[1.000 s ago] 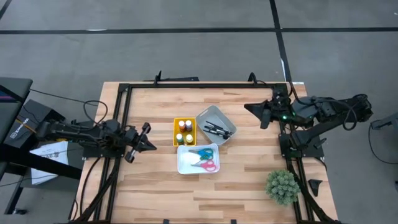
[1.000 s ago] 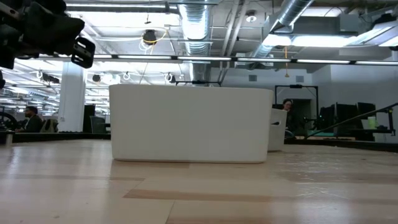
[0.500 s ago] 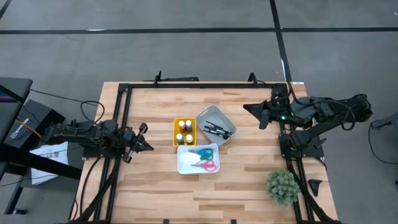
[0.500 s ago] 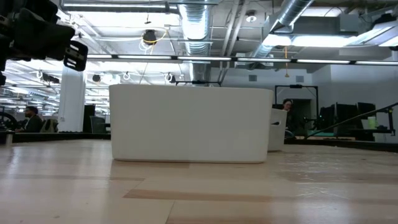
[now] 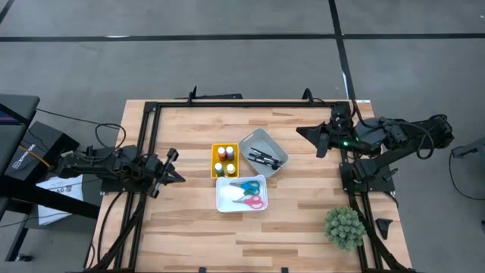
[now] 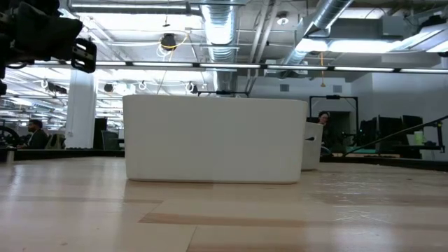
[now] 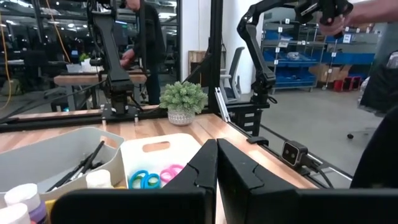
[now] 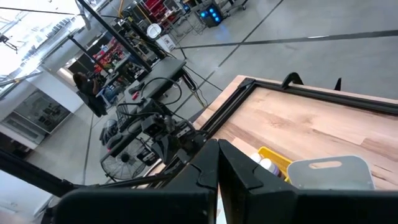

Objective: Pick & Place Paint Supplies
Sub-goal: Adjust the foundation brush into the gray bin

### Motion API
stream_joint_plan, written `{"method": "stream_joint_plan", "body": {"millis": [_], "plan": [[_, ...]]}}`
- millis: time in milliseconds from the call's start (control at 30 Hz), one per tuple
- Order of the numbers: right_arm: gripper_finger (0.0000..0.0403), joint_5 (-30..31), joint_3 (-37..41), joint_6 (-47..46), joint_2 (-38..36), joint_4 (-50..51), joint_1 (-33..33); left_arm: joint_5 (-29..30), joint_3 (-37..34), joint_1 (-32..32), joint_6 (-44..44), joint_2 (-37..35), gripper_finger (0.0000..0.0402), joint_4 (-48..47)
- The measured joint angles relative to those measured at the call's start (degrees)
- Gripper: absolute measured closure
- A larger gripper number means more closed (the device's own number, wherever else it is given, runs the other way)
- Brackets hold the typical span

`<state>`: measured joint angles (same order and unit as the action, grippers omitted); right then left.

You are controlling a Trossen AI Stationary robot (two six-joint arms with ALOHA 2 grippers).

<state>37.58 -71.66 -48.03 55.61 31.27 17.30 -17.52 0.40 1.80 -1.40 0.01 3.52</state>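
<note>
Pale wood tabletop (image 5: 189, 227) carries everything. At its left edge the left gripper (image 5: 179, 177) hangs with fingers pressed together, holding nothing. Near the middle sit three bins, touching: a yellow bin (image 5: 213, 161) with paint bottles (image 5: 225, 160), a white bin (image 5: 223, 203) nearer the front edge with scissors (image 5: 248, 193), and a grey bin (image 5: 273, 142) with dark paintbrushes (image 5: 264, 158). By the right edge the right gripper (image 5: 301, 131) is closed and empty. A fuzzy green plant (image 5: 344, 227) stands in the front right corner.
</note>
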Motion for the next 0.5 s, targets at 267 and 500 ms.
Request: {"method": "stream_joint_plan", "body": {"millis": [267, 500], "plan": [[0.0403, -0.04, 0.0, 0.4, 0.0, 2.02, 0.0, -0.04, 0.0, 0.0, -3.28, 0.02, 0.0399, -0.15], [0.0403, -0.13, 0.0, 0.4, 0.0, 1.95, -0.07, -0.2, 0.0, 0.0, -10.74, 1.22, 0.0401, -0.19]]}}
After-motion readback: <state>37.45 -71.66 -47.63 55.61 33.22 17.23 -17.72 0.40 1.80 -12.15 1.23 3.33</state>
